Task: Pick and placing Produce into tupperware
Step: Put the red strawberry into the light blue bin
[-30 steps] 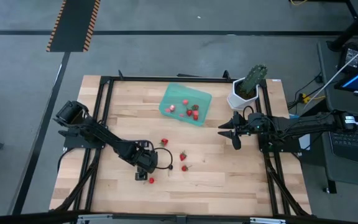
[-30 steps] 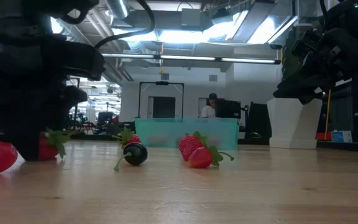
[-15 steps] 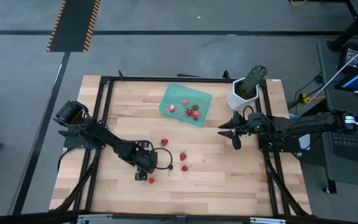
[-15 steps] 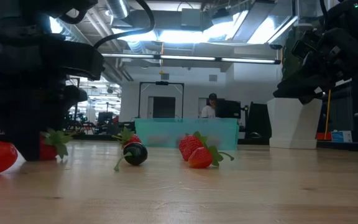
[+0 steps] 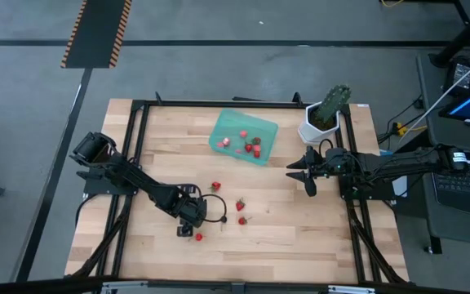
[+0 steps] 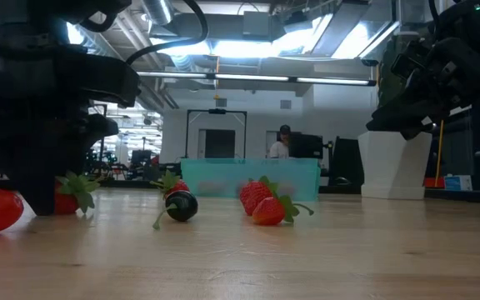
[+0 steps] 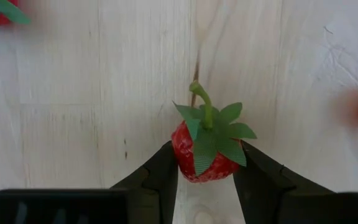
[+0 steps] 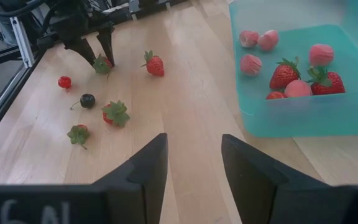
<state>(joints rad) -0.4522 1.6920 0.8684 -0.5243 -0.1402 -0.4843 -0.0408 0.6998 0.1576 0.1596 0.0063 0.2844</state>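
A red strawberry with a green top lies on the wooden table, and my left gripper stands over it near the table's front left, shut on it. Several more pieces of Produce lie loose nearby: strawberries, a dark berry and a small red round one. The teal tupperware sits at the far middle with several red and pink berries in it. My right gripper hangs open above the table's right side, well clear of everything. My left gripper pinches the strawberry's red body between its two fingers, one on each side, below the green top. The fingers come from above, pointing steeply down. The strawberry lies on the table, stem end away from the gripper.
A green cactus-like plant in a white pot stands at the far right corner, beside the tupperware. Black frame rails run along the table's left, right and far sides. A person sits in the room beyond the table.
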